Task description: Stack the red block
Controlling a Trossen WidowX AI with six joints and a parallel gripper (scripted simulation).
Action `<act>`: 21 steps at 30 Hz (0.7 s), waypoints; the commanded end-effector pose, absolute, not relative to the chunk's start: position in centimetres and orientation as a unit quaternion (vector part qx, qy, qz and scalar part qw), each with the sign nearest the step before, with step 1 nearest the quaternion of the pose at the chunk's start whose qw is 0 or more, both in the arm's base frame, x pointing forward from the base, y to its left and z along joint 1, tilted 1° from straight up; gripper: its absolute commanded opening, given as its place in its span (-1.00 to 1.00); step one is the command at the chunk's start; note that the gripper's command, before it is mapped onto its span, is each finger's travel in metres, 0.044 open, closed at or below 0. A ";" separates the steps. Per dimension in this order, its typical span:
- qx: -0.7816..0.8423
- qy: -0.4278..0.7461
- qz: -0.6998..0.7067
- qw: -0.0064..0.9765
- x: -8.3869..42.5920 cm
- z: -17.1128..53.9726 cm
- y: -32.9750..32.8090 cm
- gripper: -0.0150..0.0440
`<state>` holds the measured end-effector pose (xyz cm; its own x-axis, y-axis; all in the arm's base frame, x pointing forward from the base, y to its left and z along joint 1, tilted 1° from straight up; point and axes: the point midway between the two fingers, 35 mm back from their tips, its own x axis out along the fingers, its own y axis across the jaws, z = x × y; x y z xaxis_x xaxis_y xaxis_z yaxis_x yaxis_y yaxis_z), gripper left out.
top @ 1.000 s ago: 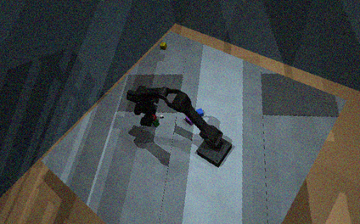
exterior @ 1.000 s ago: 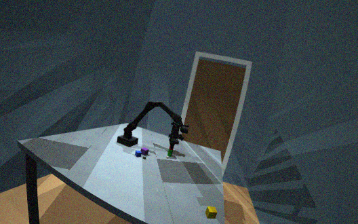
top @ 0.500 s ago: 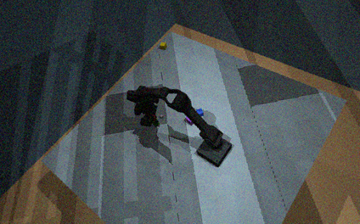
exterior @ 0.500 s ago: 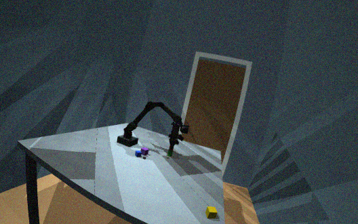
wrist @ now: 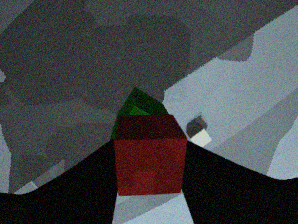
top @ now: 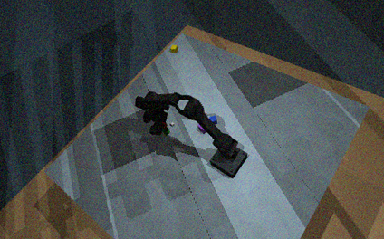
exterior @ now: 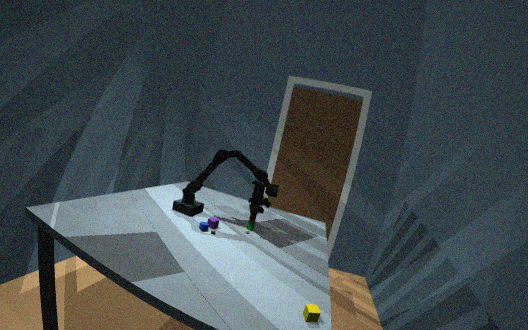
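Note:
The red block [wrist: 150,167] is between the fingertips of my gripper [wrist: 146,145] [exterior: 252,218], which is shut on it. The green tower [wrist: 141,102] [exterior: 250,226] [top: 167,133] stands on the table, just below the fingertips in the exterior view. In the wrist view the tower shows beyond the red block's far edge, partly hidden by the block. The red block is over or very close to the tower's top; whether they touch cannot be told. In the top view the arm hides most of both.
A small white thing [wrist: 201,138] [top: 172,123] lies beside the tower. A purple block [top: 202,128] [exterior: 213,223] and a blue block [top: 213,120] [exterior: 204,226] are close together nearer the arm's base. A yellow block [top: 174,49] [exterior: 312,313] is near a far table corner.

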<state>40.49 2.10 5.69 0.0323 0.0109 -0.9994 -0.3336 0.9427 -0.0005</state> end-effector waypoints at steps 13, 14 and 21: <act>-0.118 0.685 0.122 0.709 40.5 5.7 2.1 0.58; -0.118 0.685 0.122 0.709 40.5 5.7 2.1 0.67; -0.118 0.685 0.122 0.709 40.5 5.7 2.1 1.00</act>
